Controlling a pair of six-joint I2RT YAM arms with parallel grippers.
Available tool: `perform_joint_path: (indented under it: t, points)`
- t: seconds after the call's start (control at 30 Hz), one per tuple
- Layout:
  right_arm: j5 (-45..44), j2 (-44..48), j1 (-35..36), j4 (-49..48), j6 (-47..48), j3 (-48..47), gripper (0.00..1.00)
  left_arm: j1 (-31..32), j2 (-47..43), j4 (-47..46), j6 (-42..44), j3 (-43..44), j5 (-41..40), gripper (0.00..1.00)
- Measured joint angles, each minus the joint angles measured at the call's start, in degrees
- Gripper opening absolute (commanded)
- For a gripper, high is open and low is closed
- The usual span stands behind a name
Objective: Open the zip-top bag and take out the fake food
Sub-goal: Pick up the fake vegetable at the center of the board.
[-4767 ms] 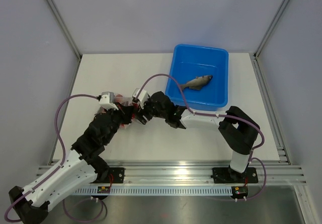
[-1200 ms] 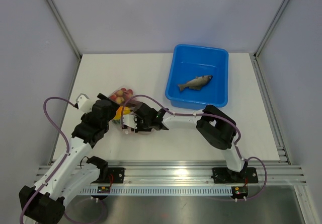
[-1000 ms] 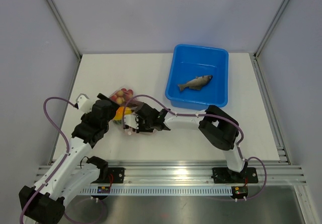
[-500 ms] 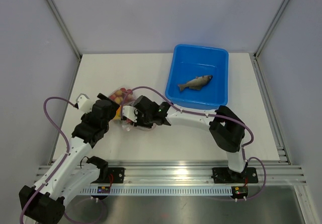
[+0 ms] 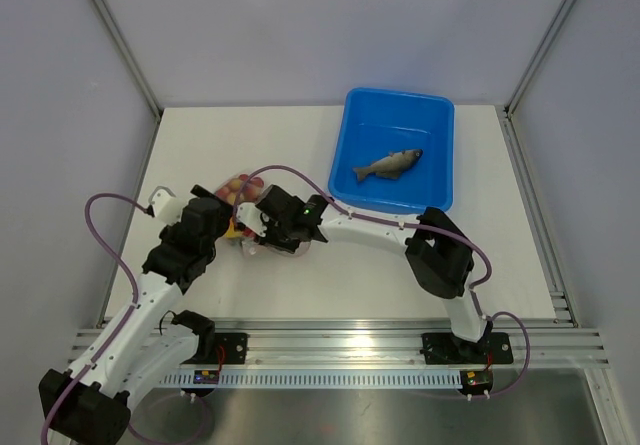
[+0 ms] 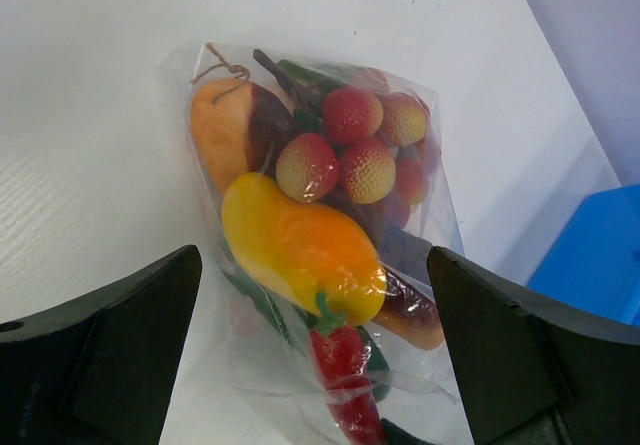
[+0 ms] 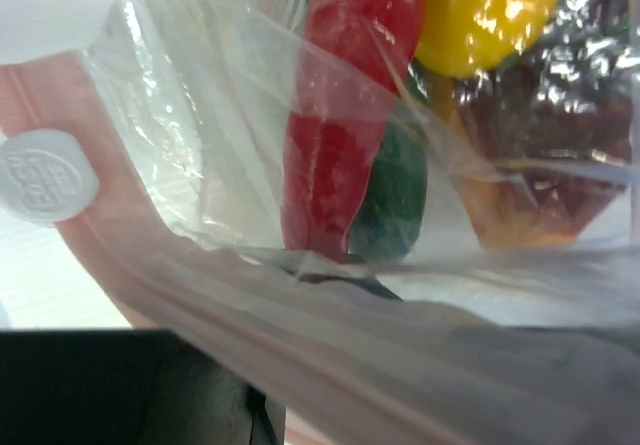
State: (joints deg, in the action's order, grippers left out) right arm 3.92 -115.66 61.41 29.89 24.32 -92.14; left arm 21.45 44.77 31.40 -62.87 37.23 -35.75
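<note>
A blue tub (image 5: 400,125) sits at the upper right of the white table (image 5: 300,145), with a grey fish (image 5: 387,165) lying inside it. Left of centre lies the zip-top bag (image 5: 228,183) with reddish toy pieces (image 5: 245,183) inside, and the left gripper (image 5: 224,227) is open to its left and the right gripper (image 5: 256,236) is at its lower end.

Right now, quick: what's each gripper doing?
Left gripper: open, holding nothing; the zip-top bag lies just ahead.
Right gripper: at the bag's zipper edge; grip cannot be told.
</note>
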Motion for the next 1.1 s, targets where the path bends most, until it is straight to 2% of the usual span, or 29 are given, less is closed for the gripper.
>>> perform_joint_path:
  t: [0.3, 0.53, 0.7, 1.1]
  points:
    - [-6.7, -5.2, 1.1, 3.4, 0.3, -4.2, 0.0, 0.1, 1.1, -0.3, 0.0, -0.2, 0.2, 0.99]
    - [-12.6, -5.3, 3.1, -0.1, 3.6, -2.9, 0.0, 0.1, 1.6, -1.1, 0.0, -0.3, 0.6, 0.99]
    - [-19.4, -5.4, 5.4, -0.2, 6.2, -3.2, 0.0, 0.1, 1.6, -1.1, 0.0, -0.3, 0.6, 0.99]
    - [-27.8, -5.1, 7.4, 1.7, 6.9, -3.2, 0.0, 0.1, 2.0, -1.3, 0.0, -0.3, 0.6, 0.99]
